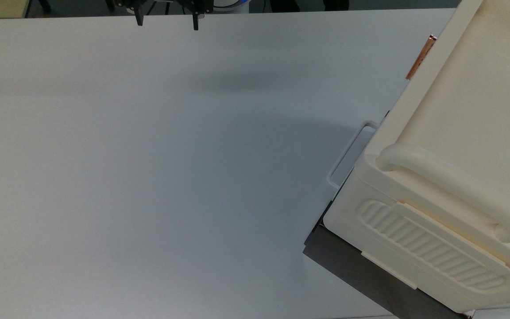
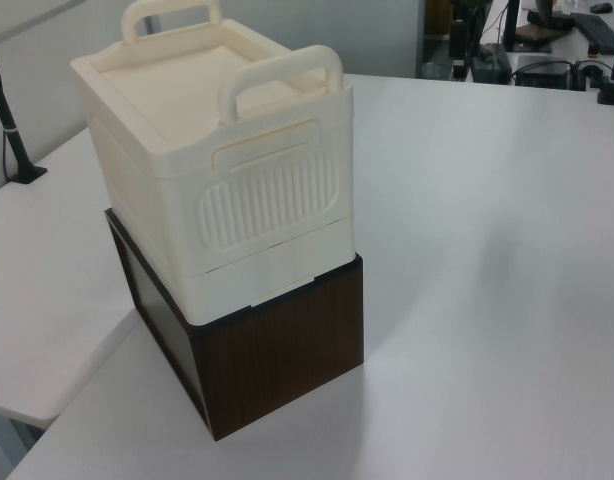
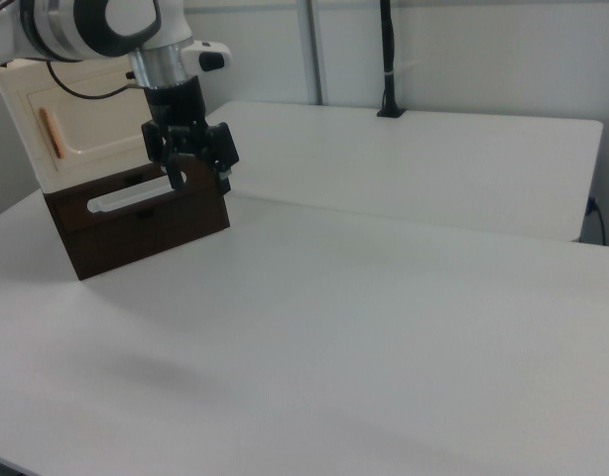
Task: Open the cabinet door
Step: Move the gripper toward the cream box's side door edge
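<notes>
Cream plastic cabinet door [image 3: 81, 124] sits shut at the right view's far left, its copper handle [image 3: 51, 133] untouched; the gripper [image 3: 196, 177] hangs above the bench [image 3: 384, 297] with fingers spread wide, holding nothing; reaching, grasping and pulling all remain.

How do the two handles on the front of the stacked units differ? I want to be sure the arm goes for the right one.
The small copper-orange bar handle stands upright on the cream cabinet door; the white wire loop handle lies level across the dark brown box below. The copper one is short and solid; the white one is long and an open loop. Both face the same side. The gripper hangs with its fingers open.
</notes>
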Motion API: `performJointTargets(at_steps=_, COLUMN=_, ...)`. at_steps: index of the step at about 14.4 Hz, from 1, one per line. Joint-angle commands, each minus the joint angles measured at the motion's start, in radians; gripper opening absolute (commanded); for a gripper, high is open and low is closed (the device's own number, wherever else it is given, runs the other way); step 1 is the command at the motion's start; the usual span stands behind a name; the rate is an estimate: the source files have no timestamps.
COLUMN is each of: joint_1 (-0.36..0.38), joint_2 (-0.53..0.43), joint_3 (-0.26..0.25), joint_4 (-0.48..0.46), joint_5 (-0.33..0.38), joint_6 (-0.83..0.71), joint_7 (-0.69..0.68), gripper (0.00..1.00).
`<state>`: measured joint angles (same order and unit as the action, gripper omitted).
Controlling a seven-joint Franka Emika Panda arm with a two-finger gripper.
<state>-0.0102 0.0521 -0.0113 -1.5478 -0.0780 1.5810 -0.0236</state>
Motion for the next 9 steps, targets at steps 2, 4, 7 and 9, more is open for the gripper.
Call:
performJointTargets(at_steps=2, joint_1=0.003, joint_2=-0.015, joint_3=0.001, joint_4=-0.009, joint_5=-0.016, joint_6=-0.021, joint_7=0.014, gripper=1.00)
performJointTargets(at_steps=4, joint_1=0.001, joint_2=-0.018, joint_3=-0.001, joint_4=-0.011, joint_5=-0.016, joint_6=-0.019, joint_7=0.014, gripper=1.00)
performJointTargets(at_steps=7, joint_1=-0.001, joint_2=-0.020, joint_3=-0.001, joint_4=-0.009, joint_5=-0.016, joint_6=-0.013, joint_7=0.014, gripper=1.00)
performJointTargets(at_steps=9, joint_1=-0.001, joint_2=-0.020, joint_3=-0.001, joint_4=-0.008, joint_5=-0.013, joint_6=-0.012, joint_7=0.001, gripper=1.00)
